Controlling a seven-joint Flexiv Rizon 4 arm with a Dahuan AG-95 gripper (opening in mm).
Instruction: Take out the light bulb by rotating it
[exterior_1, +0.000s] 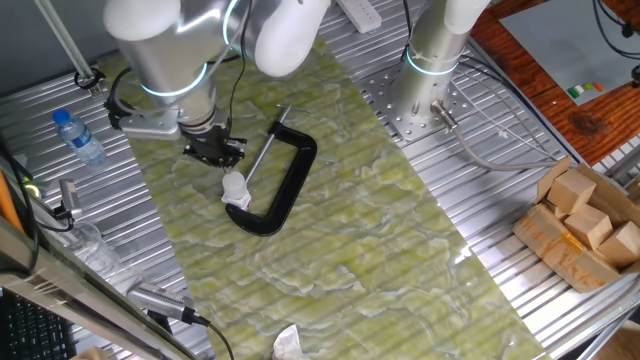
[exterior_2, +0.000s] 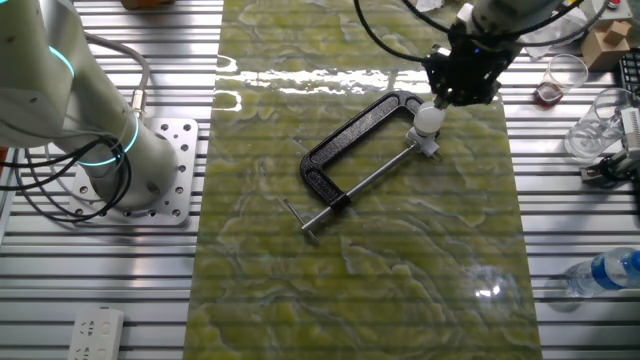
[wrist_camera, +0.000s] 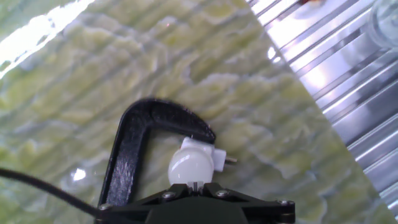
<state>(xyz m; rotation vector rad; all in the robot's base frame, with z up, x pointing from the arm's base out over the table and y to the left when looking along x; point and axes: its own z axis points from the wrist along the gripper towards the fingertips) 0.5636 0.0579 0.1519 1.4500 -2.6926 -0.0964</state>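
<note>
Directly under the gripper (exterior_2: 452, 92) sits the bulb (exterior_2: 429, 117), held upright in a small white socket (wrist_camera: 205, 152) at one end of the black clamp (exterior_2: 345, 152) lying flat on the tabletop (exterior_2: 400, 290). From the hand view you are looking almost straight down on the bulb's rounded top (wrist_camera: 191, 169), which sits just ahead of the black gripper body at the bottom edge, close to the centre line. So the bulb's long axis runs up toward the hand, roughly in line with the approach.

Your jaw tips are just visible at the bottom edge of the hand view, and one fixed view shows them reaching down toward the bulb (exterior_1: 234, 185). The jaws are together, but you cannot tell from these pictures whether they touch the glass at all; from the sides the gripper (exterior_1: 217, 150) looks just above it, near but possibly clear.

What matters for you now is alignment: the twist needs to turn about the bulb's own upright axis. Any sideways offset would likely push on the socket rather than unscrew the bulb, and the clamp could slide on the tabletop.
</note>
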